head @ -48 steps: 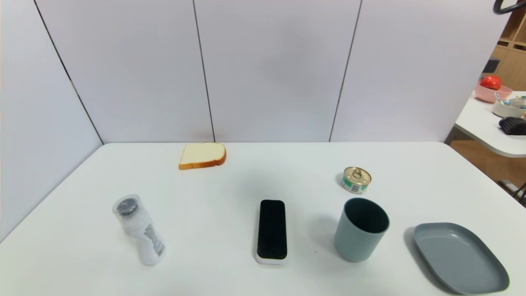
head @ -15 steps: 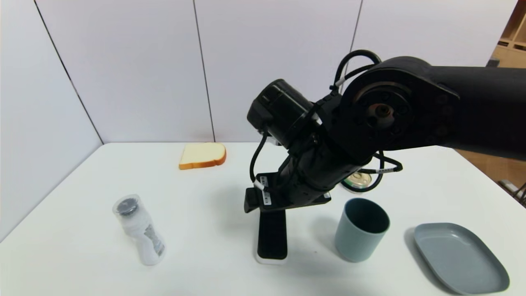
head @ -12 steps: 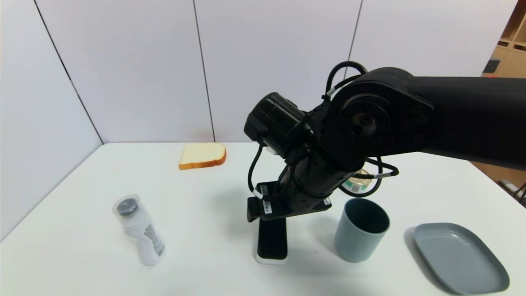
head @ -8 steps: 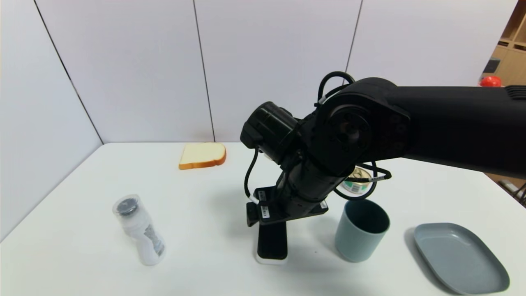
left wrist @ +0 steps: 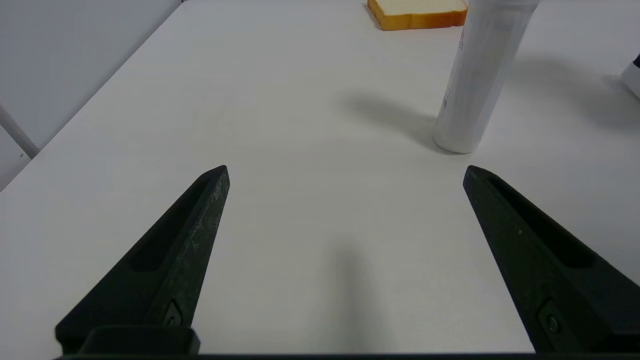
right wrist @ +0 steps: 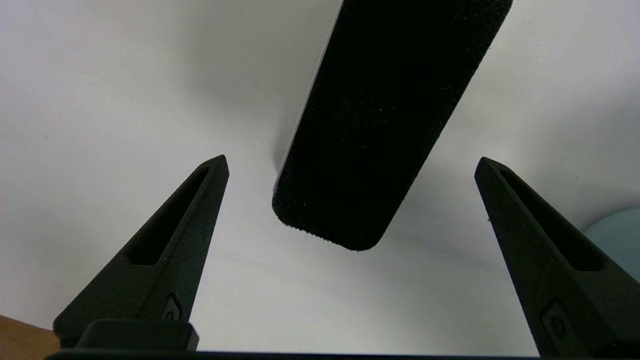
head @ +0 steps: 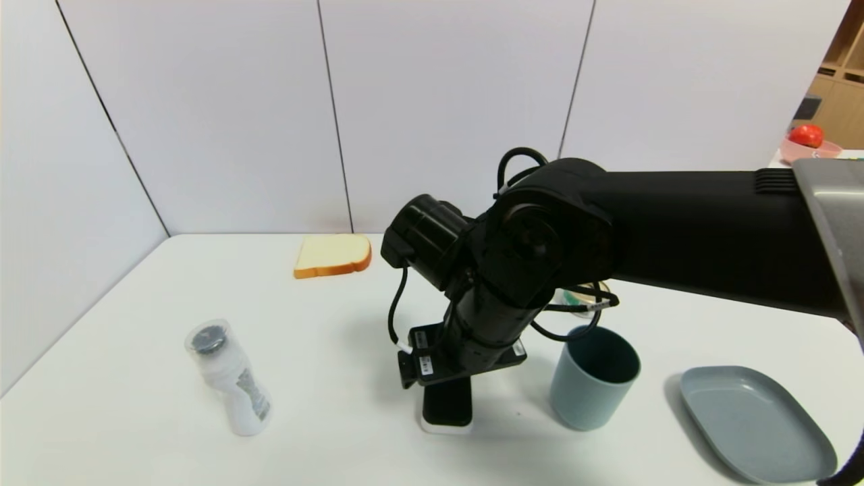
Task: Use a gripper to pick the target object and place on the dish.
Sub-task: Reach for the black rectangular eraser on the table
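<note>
Right gripper (right wrist: 352, 159): hovering over the black-topped block (head: 447, 403), fingers spread wide on either side, gripping nothing.
Gripper stickers (head: 425, 364): white, barcode-like, too small to read.
Left gripper (left wrist: 346, 167): held above the table (head: 317, 385) near the white bottle (head: 233, 381), fingers wide, holding nothing.
Block: lying on the table between bottle and cup (head: 590, 385), partly hidden in the head view; no writing legible on the black top.
Bottle: standing, dark-capped, printed with small, unreadable text.
Tin (head: 582, 301): behind the cup, mostly hidden, green on the side, wording unreadable.
Dish (head: 756, 425): beside the cup, toward the right, without visible marking.
Bread slice (head: 333, 255): lying at the far edge.
</note>
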You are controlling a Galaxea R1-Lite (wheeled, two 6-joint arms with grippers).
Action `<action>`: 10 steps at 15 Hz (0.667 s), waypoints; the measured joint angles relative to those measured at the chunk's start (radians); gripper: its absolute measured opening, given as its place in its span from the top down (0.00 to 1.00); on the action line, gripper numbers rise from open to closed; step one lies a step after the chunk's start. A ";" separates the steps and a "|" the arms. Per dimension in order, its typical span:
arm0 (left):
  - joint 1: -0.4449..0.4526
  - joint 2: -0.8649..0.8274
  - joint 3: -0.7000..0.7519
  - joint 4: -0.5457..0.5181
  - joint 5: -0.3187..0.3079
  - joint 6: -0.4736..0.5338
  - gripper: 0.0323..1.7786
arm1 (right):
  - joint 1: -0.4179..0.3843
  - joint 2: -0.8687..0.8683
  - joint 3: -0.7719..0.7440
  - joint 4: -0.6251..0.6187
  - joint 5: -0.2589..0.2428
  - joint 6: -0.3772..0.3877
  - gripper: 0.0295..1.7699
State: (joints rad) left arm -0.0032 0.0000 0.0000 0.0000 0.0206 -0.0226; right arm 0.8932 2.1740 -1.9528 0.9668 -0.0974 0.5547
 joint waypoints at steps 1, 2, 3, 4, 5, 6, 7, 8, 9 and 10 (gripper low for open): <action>0.000 0.000 0.000 0.000 0.000 0.000 0.05 | 0.001 0.009 0.000 0.000 0.000 0.001 0.03; 0.000 0.000 0.000 0.000 0.000 0.000 0.05 | 0.001 0.016 0.000 -0.001 -0.001 0.001 0.03; 0.000 0.000 0.000 0.000 0.000 0.000 0.05 | 0.000 0.025 0.000 -0.005 -0.004 0.001 0.03; 0.000 0.000 0.000 0.000 0.000 0.000 0.05 | 0.000 0.032 0.000 -0.006 -0.006 0.000 0.03; 0.000 0.000 0.000 0.000 0.000 0.000 0.05 | -0.001 0.040 0.000 -0.006 -0.008 0.000 0.03; 0.000 0.000 0.000 0.000 0.000 0.000 0.05 | -0.002 0.047 0.000 -0.008 -0.010 -0.003 0.03; 0.000 0.000 0.000 0.000 0.000 0.000 0.05 | -0.003 0.054 0.000 -0.013 -0.011 -0.006 0.03; 0.000 0.000 0.000 0.000 0.001 0.000 0.05 | -0.004 0.060 0.000 -0.020 -0.011 -0.007 0.03; 0.000 0.000 0.000 0.000 0.000 0.000 0.05 | -0.005 0.065 0.000 -0.037 -0.012 -0.008 0.03; 0.000 0.000 0.000 0.000 0.000 0.000 0.05 | -0.007 0.071 -0.001 -0.061 -0.018 -0.008 0.03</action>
State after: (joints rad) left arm -0.0032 0.0000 0.0000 0.0000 0.0211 -0.0226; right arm 0.8860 2.2455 -1.9536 0.9053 -0.1157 0.5470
